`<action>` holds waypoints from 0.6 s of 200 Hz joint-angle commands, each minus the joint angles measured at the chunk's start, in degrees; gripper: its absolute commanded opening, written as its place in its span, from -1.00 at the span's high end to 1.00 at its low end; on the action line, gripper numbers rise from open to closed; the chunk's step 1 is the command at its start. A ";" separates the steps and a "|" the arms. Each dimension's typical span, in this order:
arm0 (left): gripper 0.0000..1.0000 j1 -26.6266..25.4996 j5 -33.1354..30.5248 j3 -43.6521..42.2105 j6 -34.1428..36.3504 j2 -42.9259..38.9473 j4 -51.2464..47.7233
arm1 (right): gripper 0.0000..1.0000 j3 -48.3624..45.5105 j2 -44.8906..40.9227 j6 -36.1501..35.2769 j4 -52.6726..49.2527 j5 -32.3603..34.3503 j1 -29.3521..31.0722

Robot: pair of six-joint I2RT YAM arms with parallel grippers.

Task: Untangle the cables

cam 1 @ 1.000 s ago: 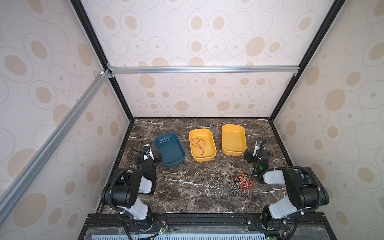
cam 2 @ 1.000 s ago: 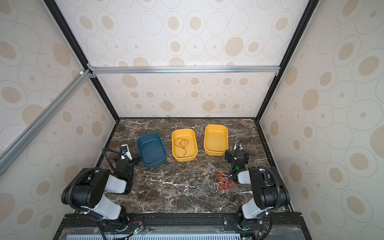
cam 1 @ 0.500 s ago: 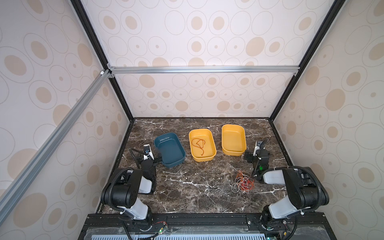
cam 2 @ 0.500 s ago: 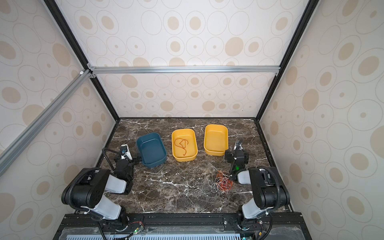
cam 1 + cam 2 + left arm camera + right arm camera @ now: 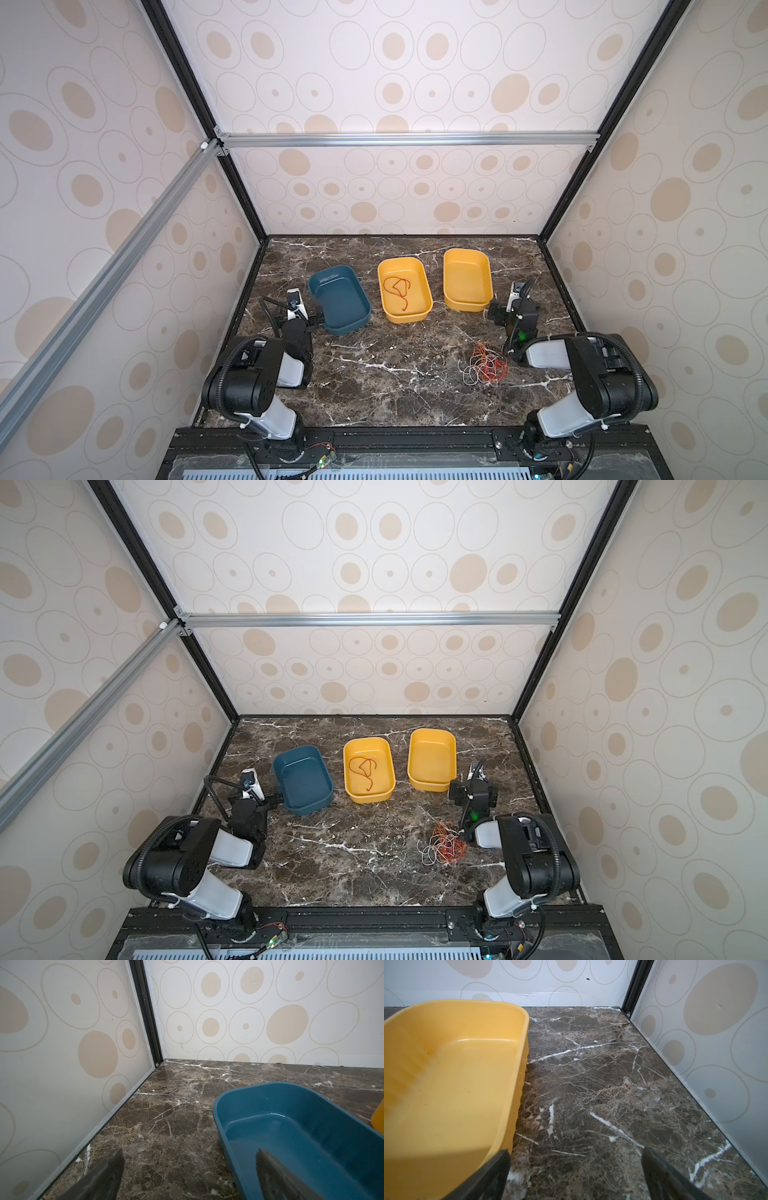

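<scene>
Brown white-veined marble tabletop (image 5: 395, 374), beige-spotted walls (image 5: 415, 83), teal tray (image 5: 340, 299), yellow trays (image 5: 467, 278), rust-red cable (image 5: 397, 290), orange-and-white cables (image 5: 484, 368).

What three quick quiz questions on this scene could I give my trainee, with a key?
1. Which tray holds the lone red cable?
A blue tray
B middle yellow tray
C right yellow tray
2. True or false: the tangle lies inside a tray.
3. Fill in: the left claw and the right claw are both ____.

Key
1. B
2. False: it lies on the table, near the right arm.
3. open
</scene>
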 commanded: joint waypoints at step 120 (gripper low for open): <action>-0.97 -6.07 12.75 22.82 -5.88 -28.96 -57.85 | -0.80 22.76 -18.85 16.41 -69.96 -15.87 4.45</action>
